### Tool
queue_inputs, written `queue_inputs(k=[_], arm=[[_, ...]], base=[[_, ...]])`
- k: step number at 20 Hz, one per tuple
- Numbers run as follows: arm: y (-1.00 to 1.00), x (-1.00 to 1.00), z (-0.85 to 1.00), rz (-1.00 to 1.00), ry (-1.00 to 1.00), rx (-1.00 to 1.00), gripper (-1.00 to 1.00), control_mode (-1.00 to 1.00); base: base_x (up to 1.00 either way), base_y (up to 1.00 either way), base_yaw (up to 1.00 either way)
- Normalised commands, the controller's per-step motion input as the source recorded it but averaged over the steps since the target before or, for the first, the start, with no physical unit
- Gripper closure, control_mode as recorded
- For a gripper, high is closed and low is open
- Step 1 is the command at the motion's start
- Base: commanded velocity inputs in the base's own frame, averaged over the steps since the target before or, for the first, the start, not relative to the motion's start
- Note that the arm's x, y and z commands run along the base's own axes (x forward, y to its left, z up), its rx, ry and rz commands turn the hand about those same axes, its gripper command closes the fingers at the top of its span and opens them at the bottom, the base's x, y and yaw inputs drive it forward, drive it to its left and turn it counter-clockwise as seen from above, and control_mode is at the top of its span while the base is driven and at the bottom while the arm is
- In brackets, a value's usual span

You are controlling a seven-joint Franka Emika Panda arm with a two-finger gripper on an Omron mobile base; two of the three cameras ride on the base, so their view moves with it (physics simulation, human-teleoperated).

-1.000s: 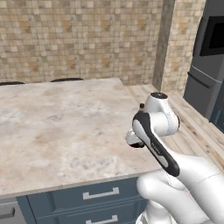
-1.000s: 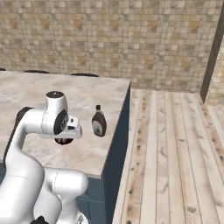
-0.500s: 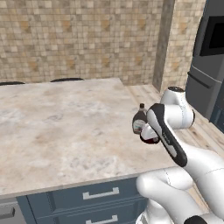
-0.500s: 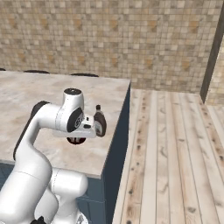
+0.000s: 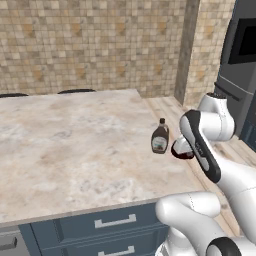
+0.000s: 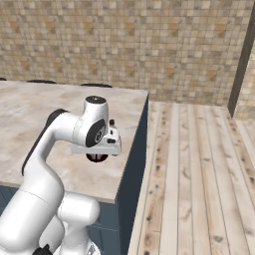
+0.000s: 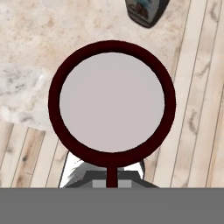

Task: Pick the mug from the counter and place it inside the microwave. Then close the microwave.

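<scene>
The mug, dark red with a white inside, hangs in my gripper, which is shut on it just inside the counter's right edge. From the other side the mug shows under the hand, above the counter near its edge. Looking down from the hand, the mug is a wide red ring; its handle points to the bottom and it covers my fingertips. A dark-windowed built-in appliance stands far right; I cannot tell whether it is the microwave.
A brown syrup bottle stands on the marbled counter just left of the mug, and its base shows at the top of the hand view. Wooden plank floor runs to the right of the counter. Drawer fronts sit below.
The arm has swung right carrying the mug, from over the counter to its right edge, passing the syrup bottle, which now stands uncovered.
</scene>
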Motion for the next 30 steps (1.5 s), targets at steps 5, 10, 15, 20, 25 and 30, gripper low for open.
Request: queue_inputs(k=[5,10,15,20,25,30], arm=[[-0.09,-0.14,0.00,-0.02,-0.01,0.00,1.00,-1.00],[0.00,0.00,0.00,0.00,0.00,0.00,1.00,-1.00],[0.00,0.00,0.00,0.00,0.00,0.00,1.00,-1.00],[0.00,0.00,0.00,0.00,0.00,0.00,1.00,1.00],[0.00,0.00,0.00,0.00,0.00,0.00,1.00,1.00],[0.00,0.00,0.00,0.00,0.00,0.00,1.00,1.00]], base=[[0.00,0.00,0.00],[0.00,0.00,0.00],[0.00,0.00,0.00],[-0.25,-0.01,-0.01],[-0.53,-0.27,-0.12],[-0.40,-0.52,-0.35]])
